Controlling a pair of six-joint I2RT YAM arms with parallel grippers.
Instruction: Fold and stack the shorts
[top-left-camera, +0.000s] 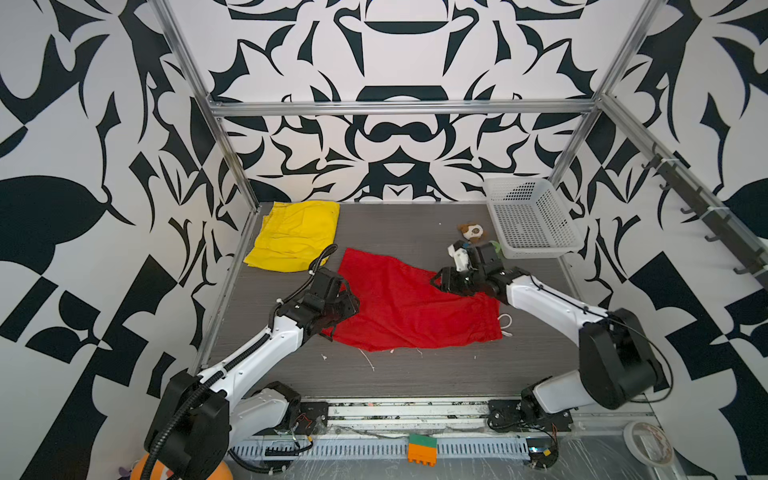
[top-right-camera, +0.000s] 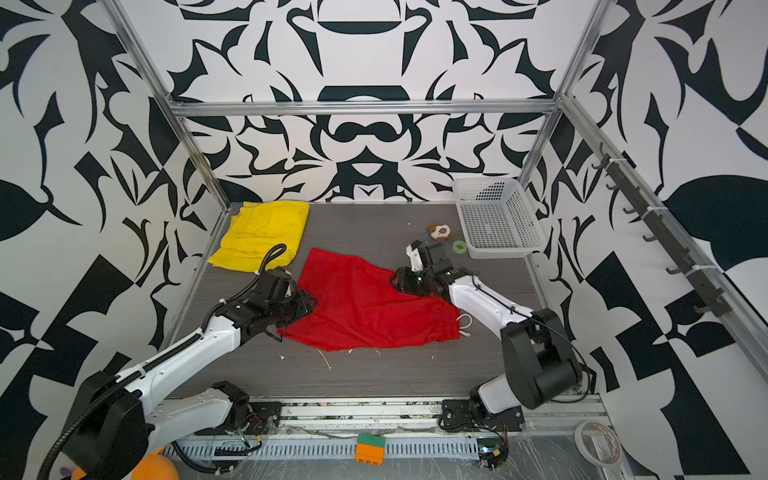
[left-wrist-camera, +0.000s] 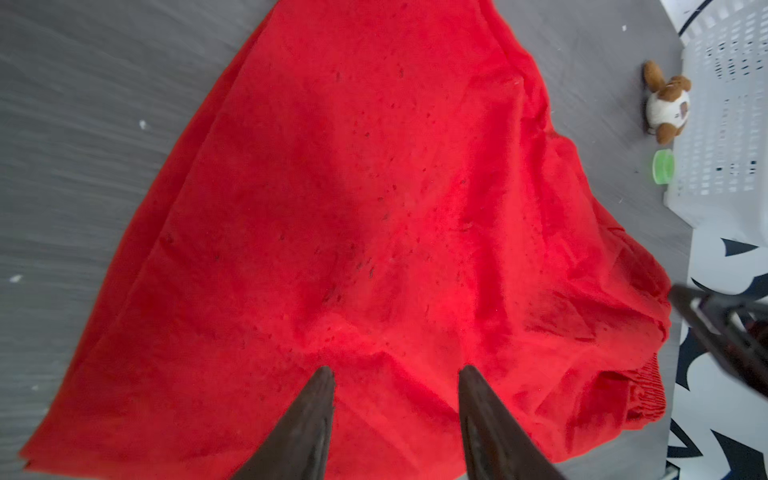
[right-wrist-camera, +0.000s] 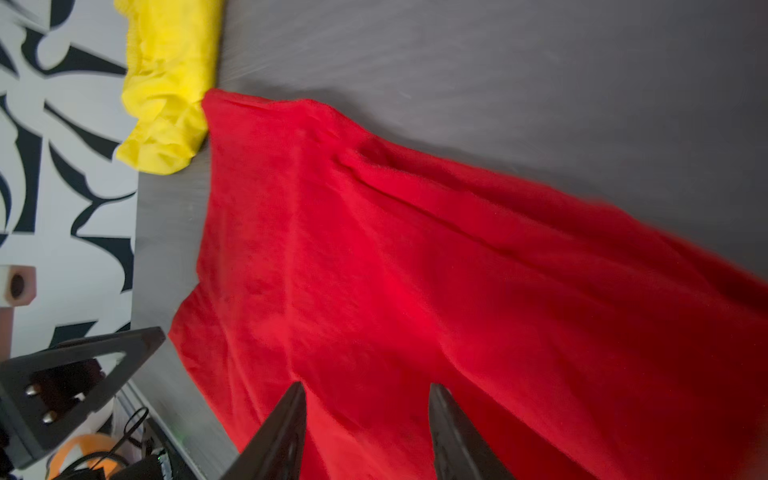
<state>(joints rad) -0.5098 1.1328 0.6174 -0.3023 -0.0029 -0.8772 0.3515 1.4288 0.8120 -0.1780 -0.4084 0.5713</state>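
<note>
Across the middle of the grey table (top-left-camera: 415, 374), the red shorts (top-left-camera: 407, 307) lie spread flat, their long axis running left to right and slanting from far left to near right, with the white drawstring (top-left-camera: 505, 324) at the right end. The folded yellow shorts (top-left-camera: 295, 235) sit in the far left corner. Each arm stretches in low from its near corner: the left gripper (left-wrist-camera: 397, 372) over the red pair's left edge, the right gripper (right-wrist-camera: 368, 386) over its far right edge, both with jaws partly spread and gripping nothing.
</note>
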